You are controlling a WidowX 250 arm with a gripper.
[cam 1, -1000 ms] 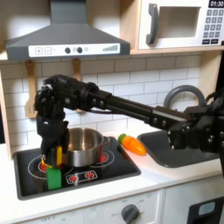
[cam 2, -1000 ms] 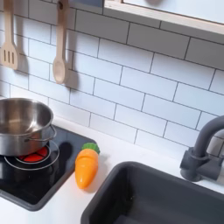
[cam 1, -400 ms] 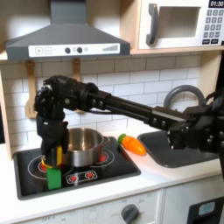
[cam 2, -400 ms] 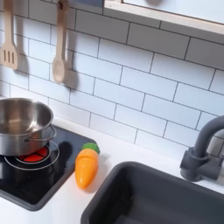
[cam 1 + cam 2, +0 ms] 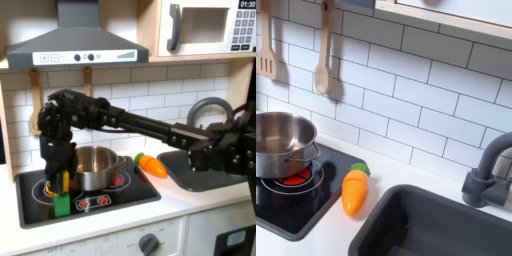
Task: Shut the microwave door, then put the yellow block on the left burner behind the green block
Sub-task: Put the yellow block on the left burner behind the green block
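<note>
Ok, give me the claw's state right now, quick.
Claw: down over the left burner in the first exterior view, closed on the yellow block, just behind the green block.

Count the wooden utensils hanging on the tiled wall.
2. In the second exterior view, a slotted spatula hangs at the far left and a wooden spoon beside it, above the pot. Others may hang out of frame.

At the left edge a shiny steel pot (image 5: 280, 142) sits on a black hob (image 5: 306, 195). An orange toy carrot (image 5: 354, 189) lies at centre on the white worktop (image 5: 316, 243), beside a dark sink (image 5: 441, 228). Wooden utensils (image 5: 322, 55) hang upper left.
</note>
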